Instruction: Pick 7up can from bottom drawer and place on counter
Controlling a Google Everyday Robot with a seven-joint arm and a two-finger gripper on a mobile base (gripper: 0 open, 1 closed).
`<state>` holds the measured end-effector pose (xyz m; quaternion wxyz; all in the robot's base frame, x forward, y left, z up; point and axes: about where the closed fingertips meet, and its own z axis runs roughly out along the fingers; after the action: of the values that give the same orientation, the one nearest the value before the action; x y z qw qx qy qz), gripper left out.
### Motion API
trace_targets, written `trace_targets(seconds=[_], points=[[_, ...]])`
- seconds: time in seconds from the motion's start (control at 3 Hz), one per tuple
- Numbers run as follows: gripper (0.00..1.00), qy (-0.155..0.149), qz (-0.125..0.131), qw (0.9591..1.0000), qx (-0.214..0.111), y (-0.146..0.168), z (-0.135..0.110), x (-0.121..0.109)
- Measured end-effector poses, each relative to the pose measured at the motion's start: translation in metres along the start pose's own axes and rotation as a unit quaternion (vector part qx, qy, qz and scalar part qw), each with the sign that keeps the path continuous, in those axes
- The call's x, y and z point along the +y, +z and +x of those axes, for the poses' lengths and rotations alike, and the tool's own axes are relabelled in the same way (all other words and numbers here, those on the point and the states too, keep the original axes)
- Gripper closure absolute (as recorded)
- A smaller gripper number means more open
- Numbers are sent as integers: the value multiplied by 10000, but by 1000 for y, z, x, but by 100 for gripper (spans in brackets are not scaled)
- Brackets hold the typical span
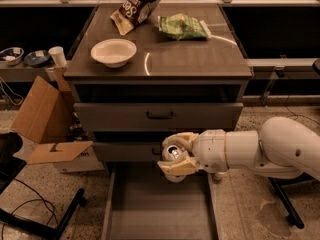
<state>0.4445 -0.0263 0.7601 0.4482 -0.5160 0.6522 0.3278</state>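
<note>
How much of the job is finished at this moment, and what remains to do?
Done: the hand is shut on the 7up can, which is off the floor of the open bottom drawer. In hand: the lift; the can hangs before the lower closed drawer front, well below the counter. Left: bring it up over the counter, set it on a bare part near the bowl, and release.
</note>
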Motion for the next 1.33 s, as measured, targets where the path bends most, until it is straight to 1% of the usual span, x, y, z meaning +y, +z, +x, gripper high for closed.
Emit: trace_targets(seconds=[0.33,0.67,1.0,1.33], points=[[100,84,312,9995,-7,-37,-26,-13],[100,362,890,9954,-40,-103,-71,-45],[100,711,1631,9837,-261,-170,-114,-96],[100,995,2353,9652,-562,-215,-141,-156]])
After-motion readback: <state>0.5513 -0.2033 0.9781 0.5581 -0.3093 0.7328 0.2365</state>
